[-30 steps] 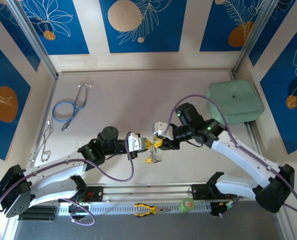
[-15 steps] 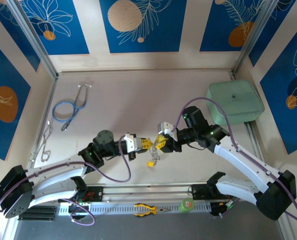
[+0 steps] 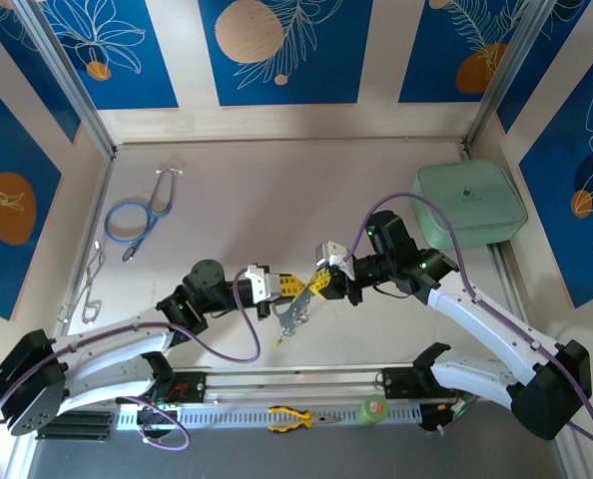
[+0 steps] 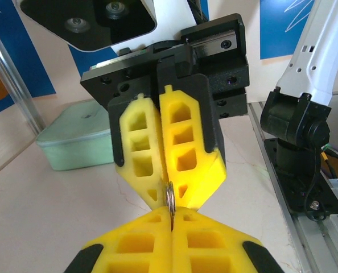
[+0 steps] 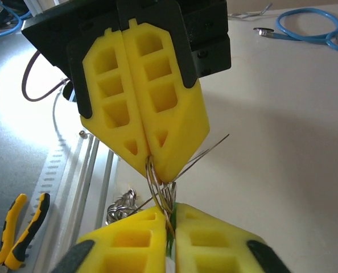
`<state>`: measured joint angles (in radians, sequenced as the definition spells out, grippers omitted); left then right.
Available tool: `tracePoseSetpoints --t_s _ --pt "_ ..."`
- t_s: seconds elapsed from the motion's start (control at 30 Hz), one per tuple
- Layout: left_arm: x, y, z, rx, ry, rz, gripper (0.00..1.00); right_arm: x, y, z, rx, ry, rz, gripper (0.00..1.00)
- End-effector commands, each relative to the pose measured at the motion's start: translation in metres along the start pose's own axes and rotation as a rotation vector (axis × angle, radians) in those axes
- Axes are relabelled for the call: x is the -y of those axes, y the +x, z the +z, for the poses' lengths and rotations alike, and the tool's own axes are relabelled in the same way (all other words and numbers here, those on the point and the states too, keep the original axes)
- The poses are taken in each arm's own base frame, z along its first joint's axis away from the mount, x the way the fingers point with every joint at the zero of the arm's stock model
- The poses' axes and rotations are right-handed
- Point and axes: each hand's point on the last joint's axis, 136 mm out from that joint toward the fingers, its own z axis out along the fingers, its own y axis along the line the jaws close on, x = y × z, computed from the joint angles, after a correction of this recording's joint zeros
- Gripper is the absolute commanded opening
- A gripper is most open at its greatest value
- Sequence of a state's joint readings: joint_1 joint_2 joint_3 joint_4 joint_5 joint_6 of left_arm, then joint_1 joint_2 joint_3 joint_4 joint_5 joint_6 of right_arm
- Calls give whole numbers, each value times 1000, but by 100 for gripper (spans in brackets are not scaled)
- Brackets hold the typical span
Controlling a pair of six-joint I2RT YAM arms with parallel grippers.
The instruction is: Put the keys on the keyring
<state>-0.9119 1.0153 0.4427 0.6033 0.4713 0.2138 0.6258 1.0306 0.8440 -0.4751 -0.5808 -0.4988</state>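
Centre of the pale desk (image 3: 277,200) | my left hand (image 3: 288,286) clenched on the keyring of small silver metal rings (image 5: 157,182) | my right hand (image 3: 319,281) pinching the same rings, fingertip to fingertip | the rest hangs below both hands.

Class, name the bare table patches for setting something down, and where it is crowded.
Free: the broad stretch between stethoscope and green box, back to the wall. Crowded: near centre, where left pincer and right pincer meet on the keyring.
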Motion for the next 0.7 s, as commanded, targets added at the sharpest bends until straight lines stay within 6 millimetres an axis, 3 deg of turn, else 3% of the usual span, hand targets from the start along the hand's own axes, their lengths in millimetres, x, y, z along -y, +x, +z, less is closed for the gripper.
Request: tracePoseSetpoints --t_s 0.0,0.2,0.6,0.67 --pt "4 -11 -2 46 21 14 0 -11 -6 -4 30 -42 -23 20" --pt "4 -11 -2 46 22 17 0 -13 -7 -6 38 -43 -29 22" --pt "4 -9 -2 30 19 15 0 -8 -15 -4 61 -46 -24 0" --pt "-3 -1 -3 -14 -24 18 29 -7 -14 -5 45 -33 -24 0"
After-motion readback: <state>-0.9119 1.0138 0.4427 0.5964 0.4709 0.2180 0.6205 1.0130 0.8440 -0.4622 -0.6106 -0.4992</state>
